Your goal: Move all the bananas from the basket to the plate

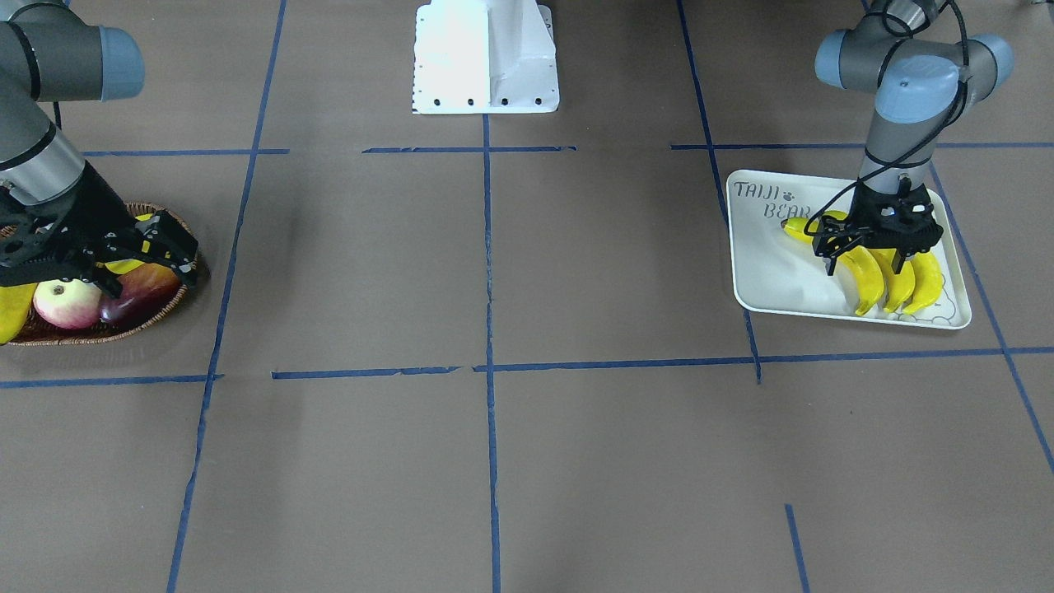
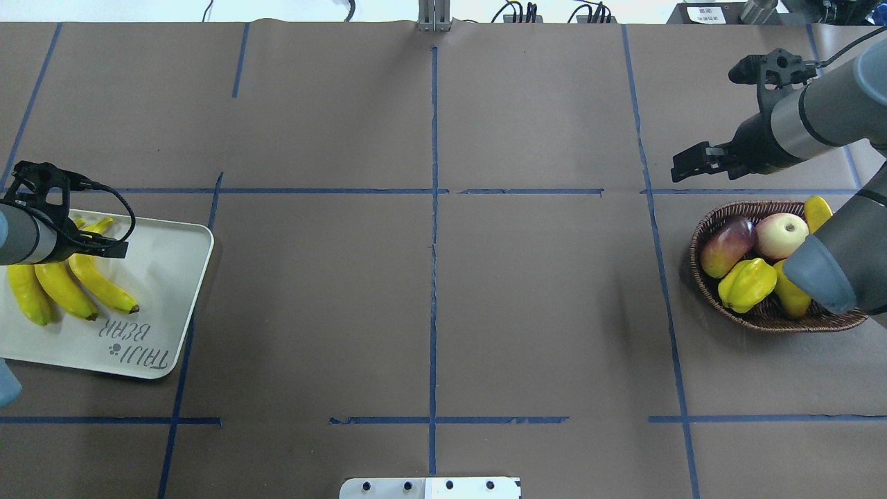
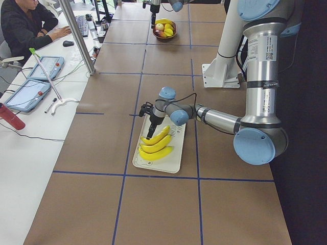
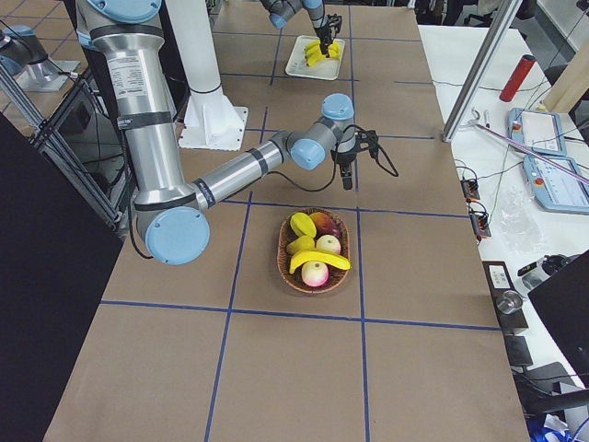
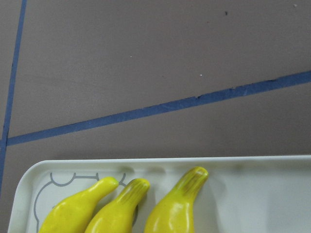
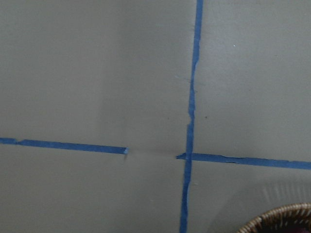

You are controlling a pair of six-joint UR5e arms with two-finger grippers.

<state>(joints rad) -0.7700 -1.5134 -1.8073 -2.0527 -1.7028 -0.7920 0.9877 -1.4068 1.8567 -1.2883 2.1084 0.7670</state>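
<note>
Three bananas (image 2: 66, 291) side by side on the plate (image 2: 173, 277).

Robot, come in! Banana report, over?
Left gripper, right gripper open, empty. Three glossy yellow bananas on grey-white rectangular plate; fourth banana in brown wicker basket. Nothing blocking.

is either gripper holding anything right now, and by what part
Nothing is held. The left gripper is open over three bananas lying on the plate; the right gripper hovers empty near the basket.

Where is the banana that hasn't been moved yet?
Exterior right view: the last banana lies across the other fruit in the basket, at the robot's right end of the table, far from the plate.
</note>
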